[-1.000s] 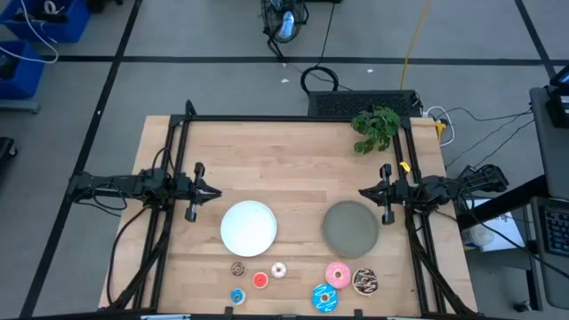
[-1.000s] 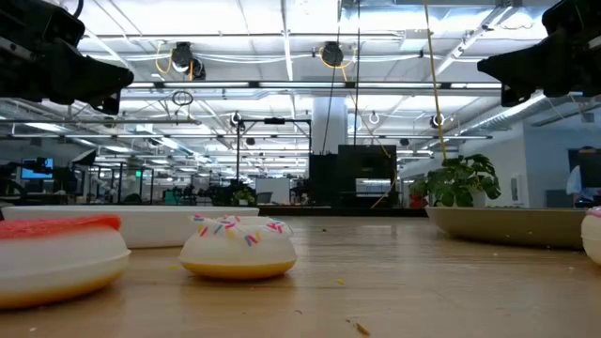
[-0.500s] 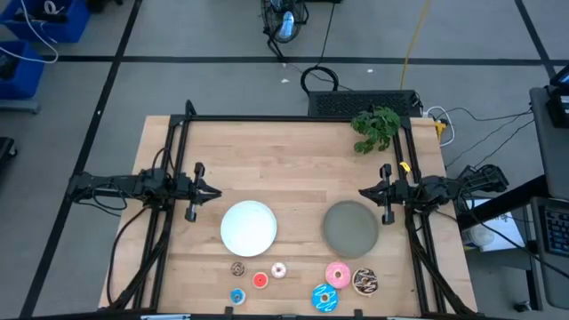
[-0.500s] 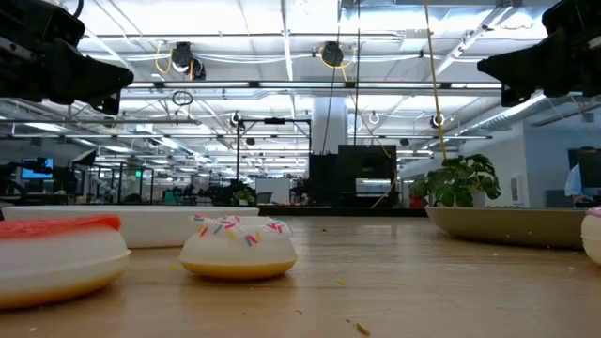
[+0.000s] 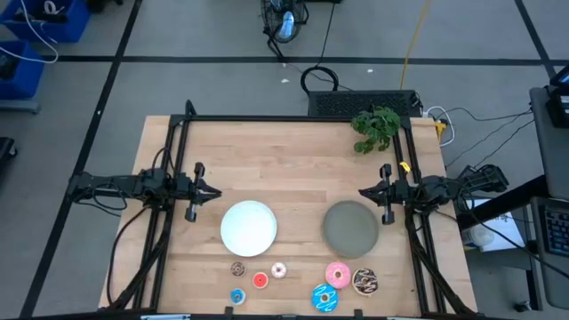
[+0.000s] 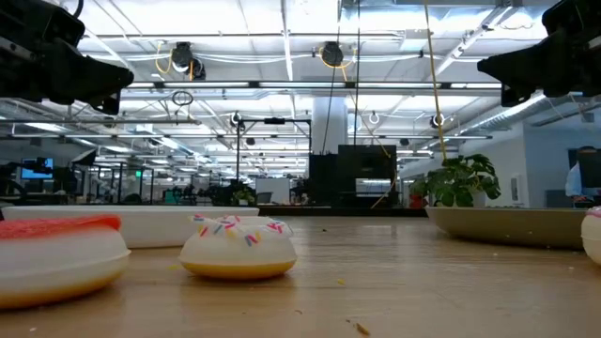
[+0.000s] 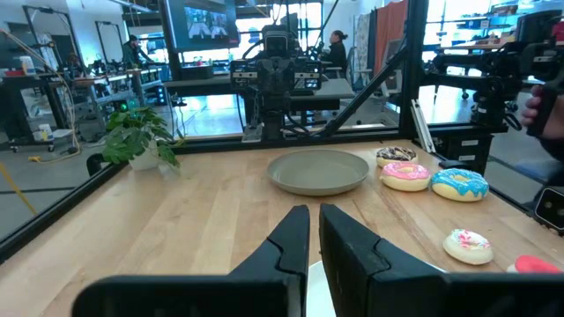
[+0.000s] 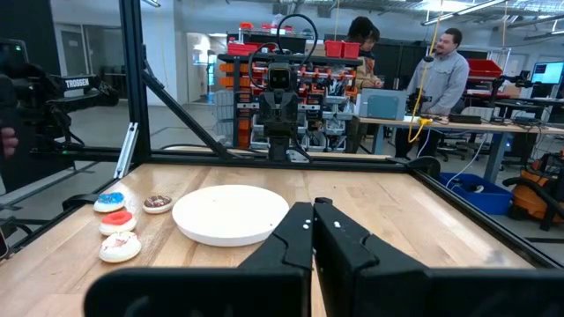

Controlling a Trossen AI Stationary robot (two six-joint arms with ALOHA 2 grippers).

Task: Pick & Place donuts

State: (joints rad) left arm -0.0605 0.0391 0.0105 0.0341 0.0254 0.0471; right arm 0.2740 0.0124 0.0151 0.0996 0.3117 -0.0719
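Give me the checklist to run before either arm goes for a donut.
1. Left claw empty, shut, above the table's left side: ok.
2. Right claw empty, shut, at the right side: ok.
3. White plate bare: ok.
4. Grey plate bare: ok.
5. All seven donuts along the front edge, from tiny blue donut to chocolate donut: ok.
6. Which plate takes which donut: cannot tell.

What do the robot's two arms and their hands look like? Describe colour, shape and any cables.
Both arms are black and slender, built of jointed segments with thin dark cables along them. The left hand and right hand each end in two flat, angular black fingers tapering to a point. White markings are visible.
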